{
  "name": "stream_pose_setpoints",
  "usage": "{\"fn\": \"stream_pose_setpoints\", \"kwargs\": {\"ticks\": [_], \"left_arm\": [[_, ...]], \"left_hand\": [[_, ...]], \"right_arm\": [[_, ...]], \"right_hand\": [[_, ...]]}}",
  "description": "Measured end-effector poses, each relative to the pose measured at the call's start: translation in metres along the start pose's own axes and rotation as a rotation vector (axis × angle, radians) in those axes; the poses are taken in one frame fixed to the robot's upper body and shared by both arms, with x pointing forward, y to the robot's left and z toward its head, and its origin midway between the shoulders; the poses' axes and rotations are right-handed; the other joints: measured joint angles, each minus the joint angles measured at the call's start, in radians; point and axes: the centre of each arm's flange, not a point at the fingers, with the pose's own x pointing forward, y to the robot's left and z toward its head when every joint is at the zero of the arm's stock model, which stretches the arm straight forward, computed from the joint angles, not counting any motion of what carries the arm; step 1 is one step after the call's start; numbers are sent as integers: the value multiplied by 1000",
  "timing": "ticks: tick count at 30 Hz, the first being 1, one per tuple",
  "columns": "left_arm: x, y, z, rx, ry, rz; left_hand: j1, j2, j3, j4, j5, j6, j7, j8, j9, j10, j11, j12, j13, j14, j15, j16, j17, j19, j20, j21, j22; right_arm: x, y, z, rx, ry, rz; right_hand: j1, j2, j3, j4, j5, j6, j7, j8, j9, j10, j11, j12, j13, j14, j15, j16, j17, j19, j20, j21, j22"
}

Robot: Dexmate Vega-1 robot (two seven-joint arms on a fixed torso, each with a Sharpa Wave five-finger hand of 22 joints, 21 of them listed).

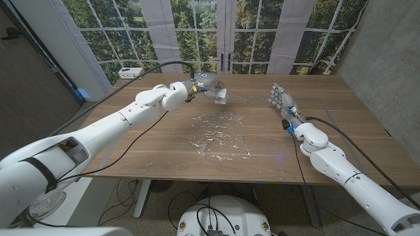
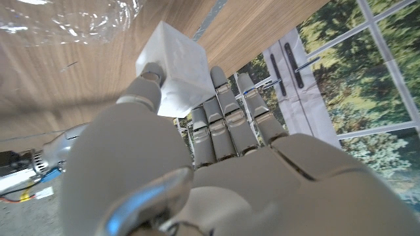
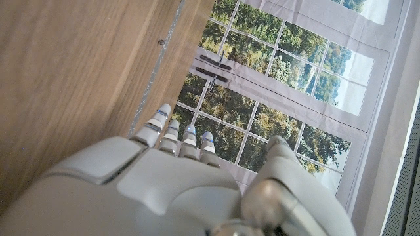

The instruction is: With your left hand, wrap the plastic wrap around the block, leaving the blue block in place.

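- While the left hand (image 1: 209, 84) is gripping the white block (image 2: 172, 64) at 12 o'clock, beyond the plastic wrap (image 1: 220, 136), fingers closed on it.
- Likely best lowering it centred on the wrap.
- Right hand (image 1: 281, 99) is idling at 2 o'clock above the worktop (image 1: 157, 141), fingers extended, holding nothing.

White block (image 1: 220, 96) aloft past the crumpled clear plastic wrap (image 1: 220, 136) spread mid-table.

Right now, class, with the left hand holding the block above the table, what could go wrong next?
1. The left hand grips the white block between thumb and fingers, so it may slip.
2. The plastic wrap lies crumpled, so it may bunch or snag instead of folding cleanly.
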Motion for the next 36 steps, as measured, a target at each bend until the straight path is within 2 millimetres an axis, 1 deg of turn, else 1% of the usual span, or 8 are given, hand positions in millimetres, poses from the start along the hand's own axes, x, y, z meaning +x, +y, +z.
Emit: {"fn": "stream_pose_setpoints", "kwargs": {"ticks": [3, 5, 7, 15, 26, 29, 35, 36], "left_arm": [[-2, 1, 2, 3, -28, -6], [-4, 2, 0, 5, -23, -5], [-6, 1, 8, 5, -78, -20], [-11, -2, 15, -4, -153, -57], [-23, -10, 25, -19, -222, -104], [-27, -13, 28, -24, -246, -121], [-31, -21, 32, -28, -266, -153], [-31, -23, 33, -28, -269, -162]], "left_hand": [[0, 0, 0, 0, 0, 0, 0, 0, 2, 0, 0, 1, 0, 0, 0, 0, 0, 0, 0, 0, 0], [0, 0, 0, 0, -1, 0, 0, 0, 4, 0, 0, 1, 0, 0, 0, 0, 0, -4, -4, 0, 0], [0, 0, 0, 0, -1, 0, 0, 4, 4, 0, 0, 1, 0, 0, 0, 0, 0, -5, -5, 0, 0], [0, 0, 0, 0, -1, 0, 0, 8, 9, 0, 0, 6, 0, 0, 0, -7, 5, -13, 2, 0, 0], [0, 0, 0, 0, -3, 0, 0, 8, 13, 0, 0, 9, 0, 0, 0, -7, 5, -12, 2, 0, 0], [0, 0, 0, 0, -3, 0, 0, 13, 16, 0, 0, 9, 0, 0, 0, -8, 5, -12, 2, 0, 0], [0, 0, 0, 0, -3, 0, 0, 14, 18, 0, 0, 9, 0, 0, 0, -11, 5, -13, 2, 0, 0], [0, 0, 0, 0, -3, 0, 0, 14, 18, 0, 0, 9, 0, 0, 0, -11, 5, -16, 6, 1, 0]], "right_arm": [[-1, 2, 1, -5, -1, -5], [-1, 1, 1, -10, 3, -12], [-2, 5, 4, -12, -2, -9], [-3, 12, 10, -28, -14, -10], [-4, 22, 14, -43, -17, -6], [-4, 26, 15, -43, -19, -3], [-5, 32, 16, -44, -20, 1], [-6, 33, 16, -44, -20, 1]], "right_hand": [[0, 0, 0, 0, 0, 0, 0, 0, 0, 0, 0, 0, 0, 0, 0, 0, 0, 0, 0, 0, 0], [0, 0, 0, 0, 0, 0, 0, 0, 0, 0, 0, 0, 0, 0, 0, 0, 0, 0, 0, 0, 0], [0, 0, 0, 0, 0, 0, 0, 0, 0, 0, 0, 0, 0, 4, -4, 0, 0, 0, 0, 0, 0], [0, 0, 0, 0, 0, 0, 0, 0, 0, 0, 0, 0, 0, 4, -4, 0, 0, 0, 0, 0, 0], [0, 0, 0, 0, 0, 0, 0, -4, 0, 0, 0, 0, 0, 4, -4, 0, 0, 0, 0, 0, 0], [0, 0, 0, 0, 0, 0, 0, -4, 0, 0, 0, 0, 0, 4, -4, 0, 0, 0, 0, 0, 0], [0, 0, 0, 0, -5, 0, 0, -4, 0, 0, 0, 0, 0, 4, -4, 0, 0, 0, 0, 0, 0], [0, 0, 0, 0, -5, 0, 0, -4, 0, 0, 0, 0, 0, 4, -4, 0, 0, 0, 0, 0, 0]]}}
